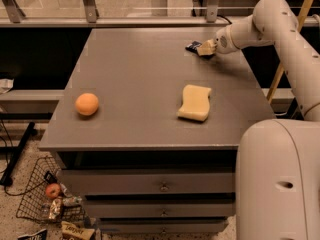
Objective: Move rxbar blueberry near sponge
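The rxbar blueberry [192,46] is a small dark navy bar at the far right of the grey table [135,84]. Only its left end shows; the rest is hidden by my gripper [204,48], which sits right on it at the end of the white arm [260,24]. The sponge [195,102] is pale yellow with wavy edges and lies on the table nearer the front, well apart from the bar and the gripper.
A round orange fruit [87,104] lies at the table's left front. Drawers are under the tabletop. A wire basket [47,196] with an apple and wrappers stands on the floor at lower left. A railing runs behind the table. The robot's white body [280,184] fills the lower right.
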